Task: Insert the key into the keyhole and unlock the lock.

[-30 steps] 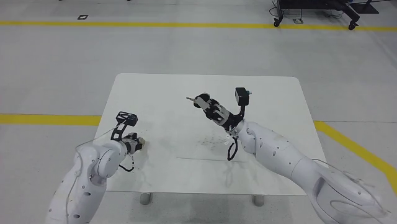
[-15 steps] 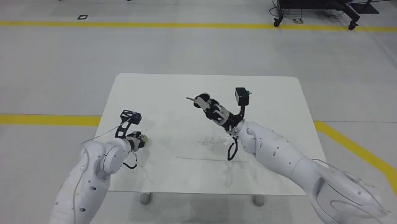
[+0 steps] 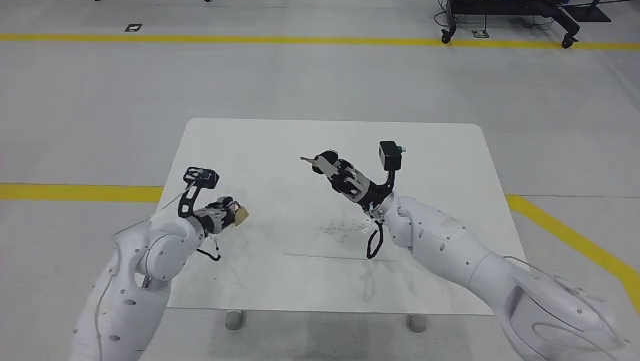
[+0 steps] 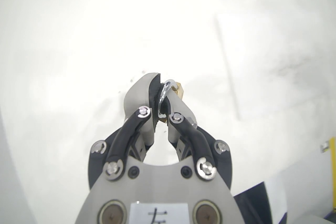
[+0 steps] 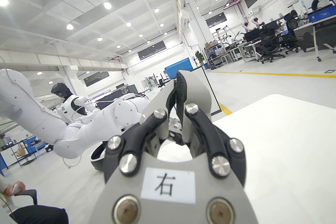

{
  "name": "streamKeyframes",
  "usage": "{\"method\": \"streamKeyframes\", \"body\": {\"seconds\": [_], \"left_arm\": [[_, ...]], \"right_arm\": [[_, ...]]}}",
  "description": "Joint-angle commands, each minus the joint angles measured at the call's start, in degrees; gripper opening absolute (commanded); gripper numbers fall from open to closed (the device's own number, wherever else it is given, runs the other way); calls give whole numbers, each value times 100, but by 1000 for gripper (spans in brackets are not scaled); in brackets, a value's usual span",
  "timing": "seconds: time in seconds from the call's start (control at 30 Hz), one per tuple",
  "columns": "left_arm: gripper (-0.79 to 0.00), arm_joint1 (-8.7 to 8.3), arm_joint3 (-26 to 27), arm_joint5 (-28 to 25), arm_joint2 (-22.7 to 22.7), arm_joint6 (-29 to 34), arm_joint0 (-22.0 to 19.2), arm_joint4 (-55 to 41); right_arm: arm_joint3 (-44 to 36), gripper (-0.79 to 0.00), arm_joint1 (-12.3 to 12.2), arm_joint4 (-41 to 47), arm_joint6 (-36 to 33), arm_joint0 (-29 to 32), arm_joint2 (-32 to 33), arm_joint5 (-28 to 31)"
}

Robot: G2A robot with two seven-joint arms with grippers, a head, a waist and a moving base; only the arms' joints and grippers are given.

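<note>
- The left jaws are closed on the lock [image 4: 179, 90]. The pads pinch at its silver shackle [image 4: 164, 93], and the brass body shows just beside one finger. This grip probably keeps the body clear of the pads for the key, though I cannot make out the keyhole.
- The right jaws are pressed narrow on the key [image 3: 306, 160]. Its blade pokes out past their tips, away from the wrist. They likely hold it by the head so the whole blade is free to enter.
- Outward from both, the lock and key are well apart, with bare table [image 3: 440, 161] between the two sets of jaws.
- By my judgement, insertion has not begun. The next move calls for bringing the jaws together and lining the blade up with the keyhole.
- One risk is that a lock held by its shackle may swivel when the key pushes on it.
</note>
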State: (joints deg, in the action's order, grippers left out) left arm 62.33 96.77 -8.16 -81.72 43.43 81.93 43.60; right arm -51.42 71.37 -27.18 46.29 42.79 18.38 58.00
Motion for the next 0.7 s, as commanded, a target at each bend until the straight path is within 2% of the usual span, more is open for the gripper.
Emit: {"method": "streamKeyframes", "body": {"seconds": [0.0,0.1,0.3,0.37,0.43,0.5,0.57,0.67], "left_arm": [[-785,4,-21,-488,-192,-481,119,-796],[-785,-1,-2,-1150,-339,-1115,306,-1045],[-785,-1,5,-1126,-333,-1125,309,-1006],[-785,13,135,-807,-176,-1087,273,-724],[-785,59,77,-671,-67,-1020,165,-1516],[-785,96,-222,-595,-39,-416,-131,-3013],[-785,109,-710,-236,-51,419,-655,-4172],[-785,164,-1706,531,183,1485,-1590,-5361]], "right_arm": [[0,-785,0,0,0,0,0,0],[0,-785,0,0,0,0,0,0],[0,-785,0,0,0,0,0,0],[0,-785,0,0,0,0,0,0],[-18,-785,6,110,8,42,44,-76],[-71,-785,34,351,-154,106,163,-235],[-129,-785,61,484,-251,136,283,-132],[-96,-785,89,450,-291,172,488,-121]]}}
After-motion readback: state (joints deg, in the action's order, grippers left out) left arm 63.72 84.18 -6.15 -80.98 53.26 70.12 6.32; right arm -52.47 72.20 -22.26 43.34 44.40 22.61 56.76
